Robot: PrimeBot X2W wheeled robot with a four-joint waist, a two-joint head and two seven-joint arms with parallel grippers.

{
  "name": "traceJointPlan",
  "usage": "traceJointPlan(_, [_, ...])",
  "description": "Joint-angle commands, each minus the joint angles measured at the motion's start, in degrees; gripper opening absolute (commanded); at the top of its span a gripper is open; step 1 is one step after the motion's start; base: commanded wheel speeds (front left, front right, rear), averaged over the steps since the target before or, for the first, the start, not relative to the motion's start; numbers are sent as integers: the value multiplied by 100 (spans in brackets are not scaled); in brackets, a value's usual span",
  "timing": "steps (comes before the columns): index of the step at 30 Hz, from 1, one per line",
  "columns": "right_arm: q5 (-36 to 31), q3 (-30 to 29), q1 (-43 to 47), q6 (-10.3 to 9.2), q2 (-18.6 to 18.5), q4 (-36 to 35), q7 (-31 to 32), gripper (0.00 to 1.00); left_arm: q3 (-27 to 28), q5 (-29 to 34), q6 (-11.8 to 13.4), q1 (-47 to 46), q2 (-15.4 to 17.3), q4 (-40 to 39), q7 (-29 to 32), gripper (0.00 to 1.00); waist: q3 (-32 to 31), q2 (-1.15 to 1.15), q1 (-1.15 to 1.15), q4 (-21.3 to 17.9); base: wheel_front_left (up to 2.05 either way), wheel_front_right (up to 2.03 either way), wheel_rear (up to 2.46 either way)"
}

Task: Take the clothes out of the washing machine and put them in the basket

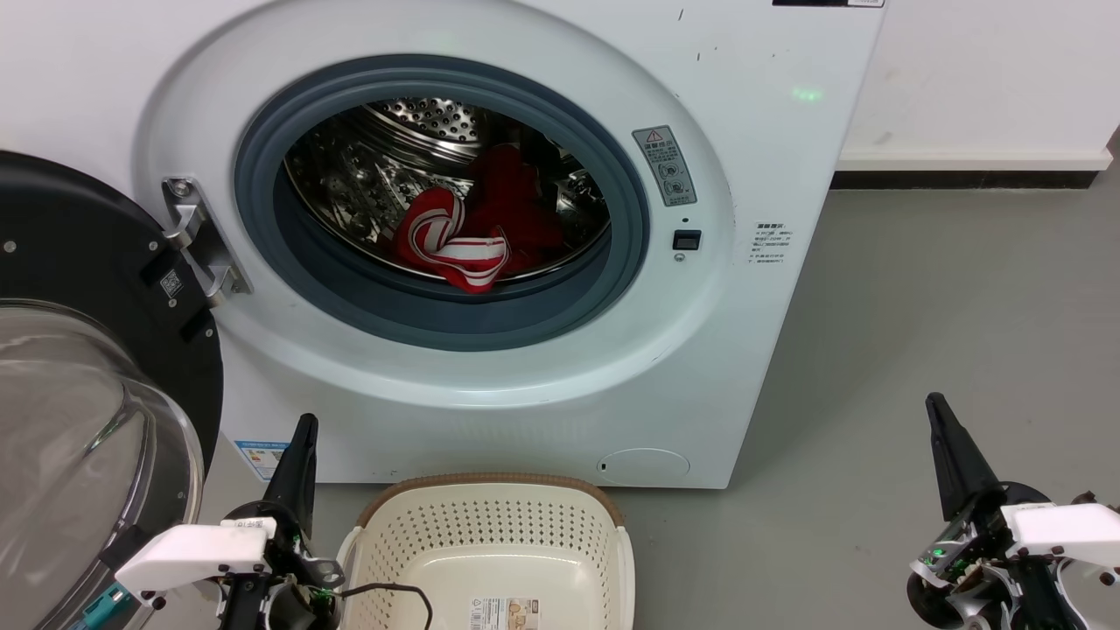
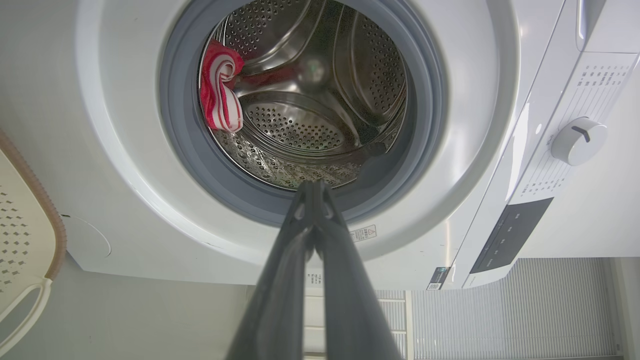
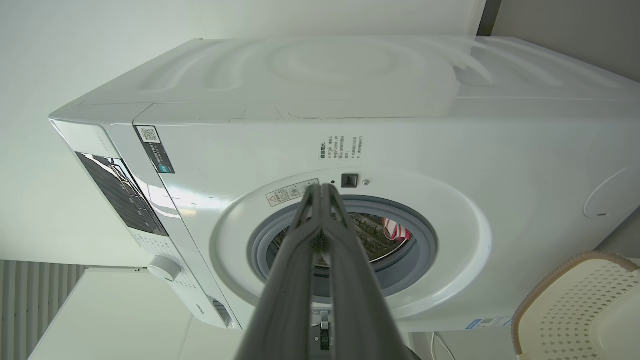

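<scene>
A: Report on washing machine (image 1: 770,175).
B: Found with door (image 1: 87,262) swung open to the left. Noted striped garment (image 1: 455,247) lying at front of drum (image 1: 367,166), near the grey seal, touching plain red garment (image 1: 518,203) behind.
A: Confirm basket (image 1: 499,479).
B: Located on floor (image 1: 919,306), just before the washer, upright.
A: Report on hands.
B: Observed left hand (image 1: 306,426) just beside basket's left side, right hand (image 1: 936,404) well apart at lower right; both with fingers pressed together, pointing up.

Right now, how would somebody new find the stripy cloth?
Find the big white washing machine with its door open. In its steel drum lie two red cloths. The stripy cloth lies in front; only it has broad white stripes, unlike the plain red cloth behind.
</scene>
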Motion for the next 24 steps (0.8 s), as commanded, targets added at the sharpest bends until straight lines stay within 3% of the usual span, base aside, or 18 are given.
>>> traceJointPlan(1, [-28, 4, -77, 0, 19, 8, 0, 0, 12, -11, -13, -32, -8, -2, 8, 0, 0, 0, 0, 0, 0, 0, 0])
traceJointPlan(18, [-28, 4, -77, 0, 19, 8, 0, 0, 12, -11, -13, -32, -8, -2, 8, 0, 0, 0, 0, 0, 0, 0, 0])
traceJointPlan(19, [1, 1, 9, 0, 0, 13, -1, 100, -2, 0, 0, 7, -1, 16, 0, 100, 0, 0, 0, 0, 0, 0, 0])
traceJointPlan(24, [-48, 59, 68, 0, 2, -30, -120, 100, -173, 59, 0, -9, -2, 23, -116, 100, 2, 0, 0, -2, 0, 0, 0])
